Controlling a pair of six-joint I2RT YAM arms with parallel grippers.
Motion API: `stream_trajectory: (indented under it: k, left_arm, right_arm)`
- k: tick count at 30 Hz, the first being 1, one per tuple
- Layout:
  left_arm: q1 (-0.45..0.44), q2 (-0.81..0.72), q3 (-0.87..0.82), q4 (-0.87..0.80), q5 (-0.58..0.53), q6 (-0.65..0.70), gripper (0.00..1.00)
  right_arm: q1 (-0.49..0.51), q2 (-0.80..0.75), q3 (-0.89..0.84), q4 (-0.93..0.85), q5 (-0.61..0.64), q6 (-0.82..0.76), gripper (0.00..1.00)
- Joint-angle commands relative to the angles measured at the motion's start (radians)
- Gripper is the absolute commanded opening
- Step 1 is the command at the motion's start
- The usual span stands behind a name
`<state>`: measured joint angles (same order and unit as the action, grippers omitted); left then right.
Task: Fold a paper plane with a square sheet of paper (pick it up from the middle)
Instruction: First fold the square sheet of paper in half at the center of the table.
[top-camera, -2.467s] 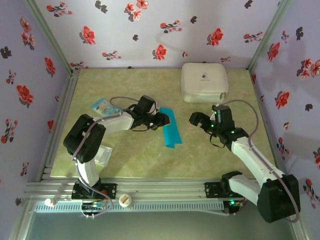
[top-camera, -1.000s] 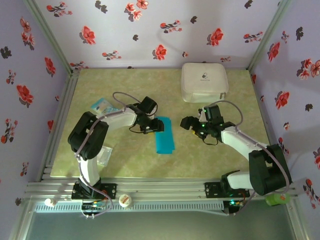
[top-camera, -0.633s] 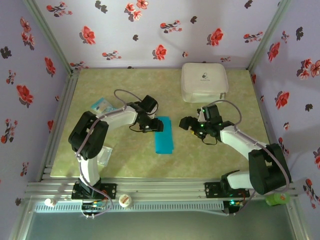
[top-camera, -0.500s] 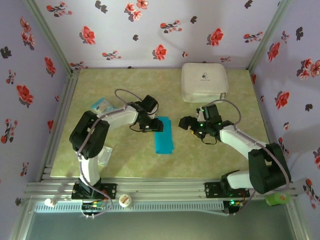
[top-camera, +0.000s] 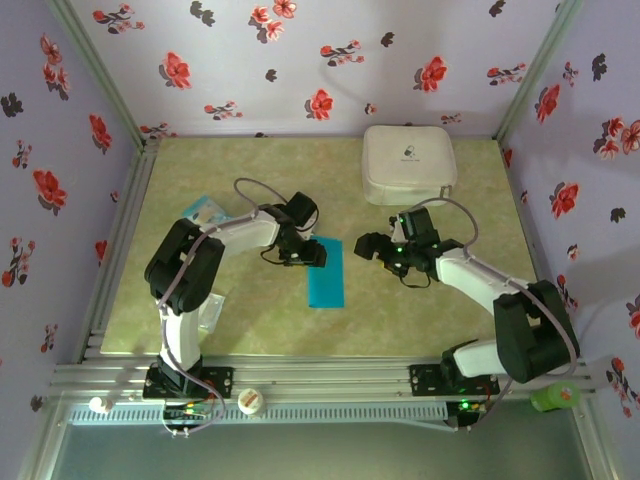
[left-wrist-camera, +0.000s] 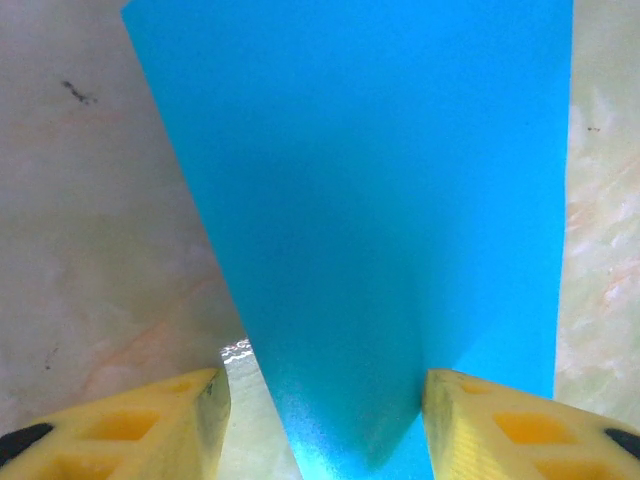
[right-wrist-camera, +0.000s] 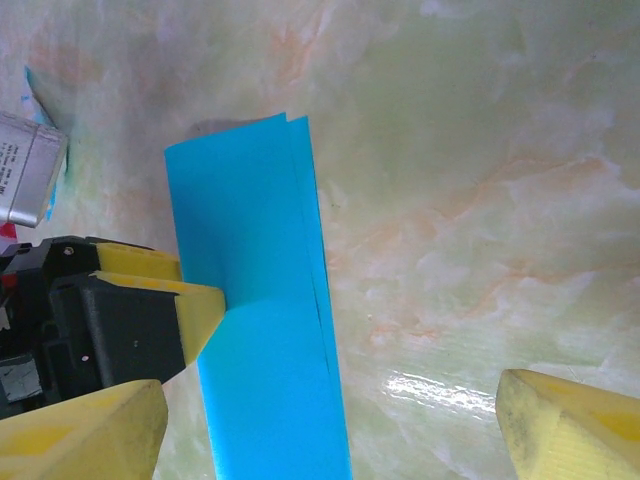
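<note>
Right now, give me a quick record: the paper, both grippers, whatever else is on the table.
paper: teal sheet, folded to a narrow strip, lying flat on the table
left gripper: open, one finger over the strip, the other off its edge
right gripper: open, right of the strip, not touching
others: white case at the back, just right of centre; pale-blue packet left

Looked like a robot test cell in a lab, not a home. Closed booth: walls of lilac wallpaper with red and black flowers (top-camera: 300, 60) ran across the top and both sides of the overhead view, framed by silver aluminium extrusion posts (top-camera: 98, 72). A pale green marbled tabletop (top-camera: 260, 170) sat mid-frame. The black-and-white left robot arm (top-camera: 185, 270) and its matching right robot arm (top-camera: 480, 285) were bolted to a slotted aluminium rail (top-camera: 330, 382) along the bottom.
</note>
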<state>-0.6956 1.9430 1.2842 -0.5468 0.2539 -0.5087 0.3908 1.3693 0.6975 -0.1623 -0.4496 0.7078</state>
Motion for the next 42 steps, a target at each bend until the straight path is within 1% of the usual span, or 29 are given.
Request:
stream_trajectory:
  k: [1, 10, 18, 23, 26, 42]
  left_arm:
    - [-0.013, 0.029, 0.022, -0.023, -0.008, 0.045, 0.55]
    - [-0.035, 0.074, 0.046, -0.039, -0.032, 0.046, 0.56]
    - [-0.048, 0.080, 0.049, -0.033, -0.063, 0.042, 0.59]
    - [-0.053, 0.091, 0.047, -0.029, -0.070, 0.042, 0.59]
    - [-0.053, 0.098, 0.053, -0.041, -0.097, 0.027, 0.59]
    - [-0.055, 0.111, 0.052, -0.026, -0.103, 0.024, 0.61]
  right_arm:
    - [0.010, 0.014, 0.021, -0.018, 0.015, -0.013, 0.86]
    - [0.016, 0.038, 0.017, -0.019, 0.035, -0.011, 0.85]
    - [0.016, 0.042, 0.017, -0.025, 0.041, -0.014, 0.86]
    - [0.017, 0.043, 0.014, -0.023, 0.041, -0.015, 0.86]
    - [0.017, 0.043, 0.014, -0.025, 0.042, -0.016, 0.86]
    - [0.018, 0.047, 0.016, -0.037, 0.055, -0.016, 0.86]
